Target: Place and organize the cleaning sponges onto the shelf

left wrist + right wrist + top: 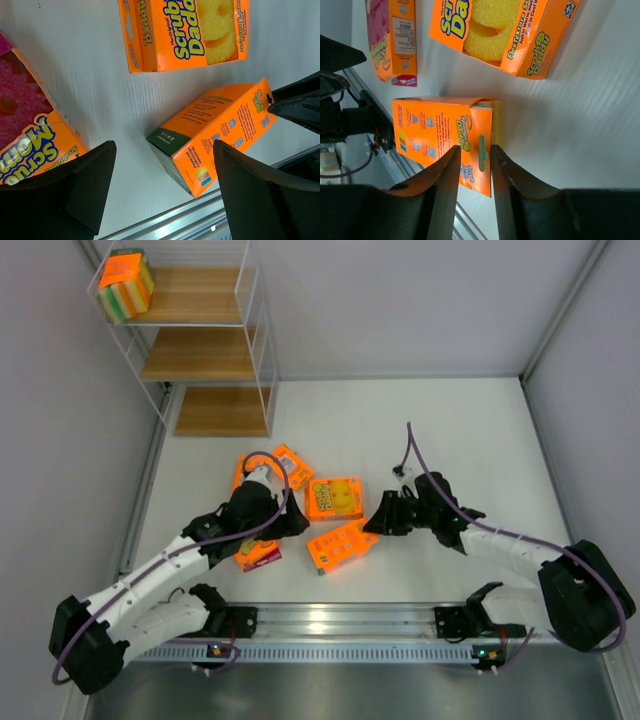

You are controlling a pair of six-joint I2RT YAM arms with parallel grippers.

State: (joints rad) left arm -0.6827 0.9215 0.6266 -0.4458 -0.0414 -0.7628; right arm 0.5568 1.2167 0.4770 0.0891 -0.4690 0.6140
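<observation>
White tabletop (470, 430), grey walls. Left gripper (162, 150), fingers spread wide, hovers over a flat orange printed cardboard sponge pack (215, 135). Right gripper (476, 150), fingers nearly together at that pack's edge; grasp cannot be told. Further orange packs (333, 498) lie alongside. One striped blocky pack (125, 285) sits on the top board of the white wire shelf (200, 355).

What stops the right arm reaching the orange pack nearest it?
Likely nothing, so yes: the right gripper sits right at the end of that pack, and nothing lies between them.
</observation>
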